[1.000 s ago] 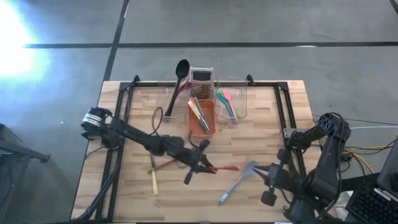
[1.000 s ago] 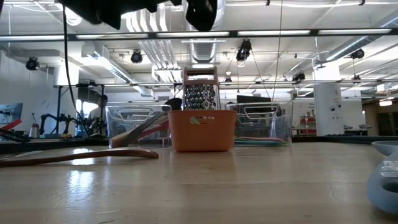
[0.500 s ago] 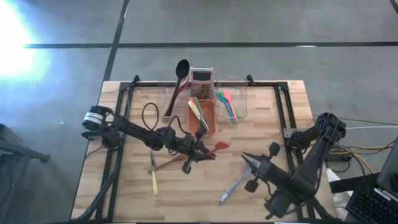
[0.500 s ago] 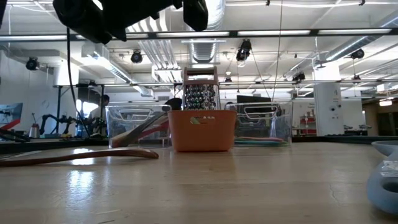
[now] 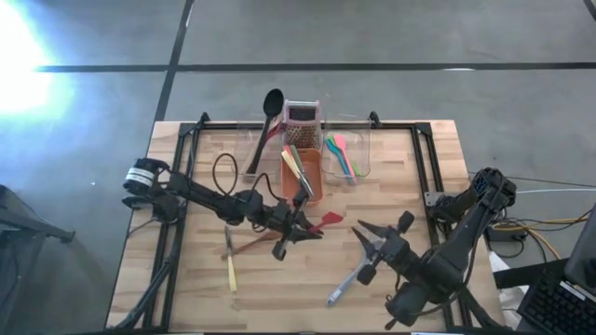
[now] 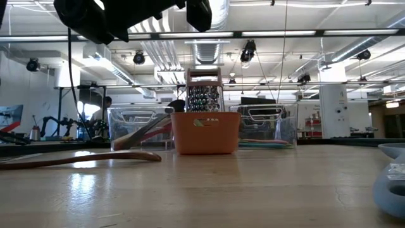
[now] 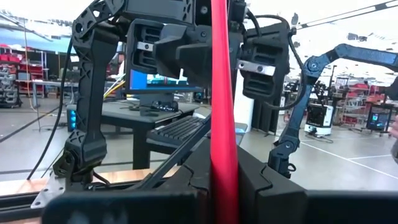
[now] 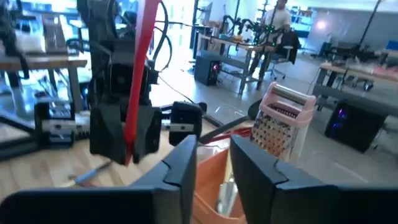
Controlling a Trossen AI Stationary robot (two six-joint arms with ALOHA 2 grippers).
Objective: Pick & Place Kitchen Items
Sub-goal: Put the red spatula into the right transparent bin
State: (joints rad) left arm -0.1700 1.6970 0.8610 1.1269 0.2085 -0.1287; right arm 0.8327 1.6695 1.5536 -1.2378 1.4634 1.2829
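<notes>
Your left pincer (image 5: pixel 300 226) gripped the red spatula (image 5: pixel 328 221) at frame centre, below the orange tub (image 5: pixel 303 177); your right pincer (image 5: pixel 366 234) stood parted nearby, so they risked colliding.

Rectangular tub (image 5: pixel 303 176) stood mid-table toward the far edge, utensils upright in it, grater (image 5: pixel 301 115) just behind. Clear tub (image 5: pixel 346 154) sat right of it holding spoons; another clear tub (image 5: pixel 253 149) left of it, with a ladle (image 5: pixel 266 119) leaning out past the table's (image 5: pixel 186 279) far edge. Left gripper (image 5: pixel 300 226) hung in front of the rectangular tub, clamped on a spatula (image 5: pixel 328 220). Right gripper (image 5: pixel 370 241) was further right, over a utensil (image 5: pixel 352 277) lying near the front edge. Knife (image 5: pixel 231 270) and wooden spoon (image 5: pixel 250 246) lay front-left.
</notes>
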